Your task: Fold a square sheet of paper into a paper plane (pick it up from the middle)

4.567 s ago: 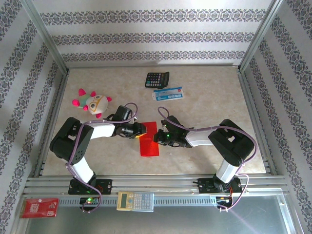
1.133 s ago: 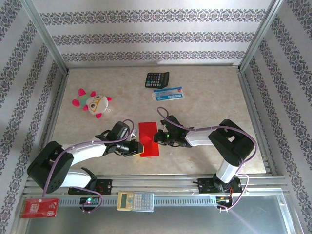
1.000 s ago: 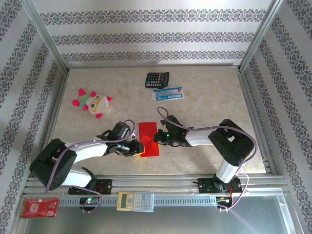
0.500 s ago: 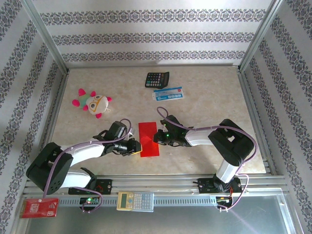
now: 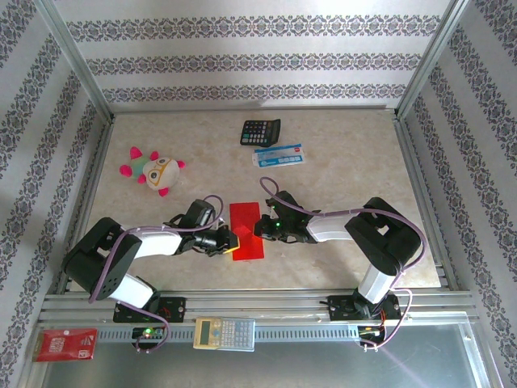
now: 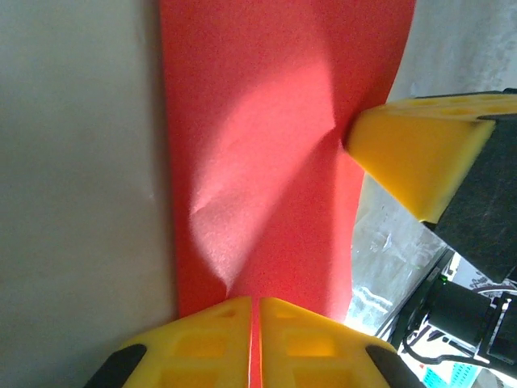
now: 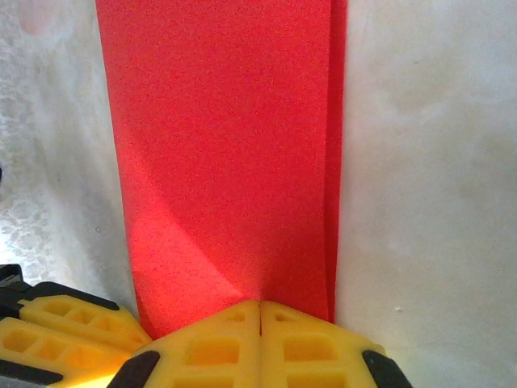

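Square sheet of paper (image 5: 246, 230), folded into strip, lies at frame centre. Left gripper (image 5: 231, 242) has just closed, now pinching its lower-left edge. Right gripper (image 5: 260, 228) pressed together, tips pinning right edge. Next fold can likely start.

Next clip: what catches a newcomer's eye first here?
The red paper, folded to a narrow strip, lies dead centre. The left pincer and right pincer are shut on its opposite long edges, buckling it slightly. A spiky plush toy sits back left.
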